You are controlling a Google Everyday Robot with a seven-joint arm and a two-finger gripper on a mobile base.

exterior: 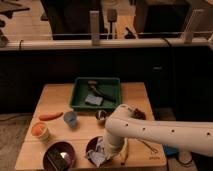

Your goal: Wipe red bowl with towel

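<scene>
The red bowl [91, 145] sits on the wooden table near the front edge, right of centre. A crumpled grey-white towel [98, 157] lies in and over its front left part. My gripper [107, 150] is at the end of the white arm [150, 132], which reaches in from the right. It is pressed down into the bowl and shut on the towel. The wrist hides most of the fingers and the bowl's right side.
A darker bowl [59, 155] stands front left. An orange cup [40, 131], a carrot [51, 116] and a blue cup [70, 119] are at the left. A green tray [80, 102] holding items is at the back. A metal cup [101, 116] stands behind the red bowl.
</scene>
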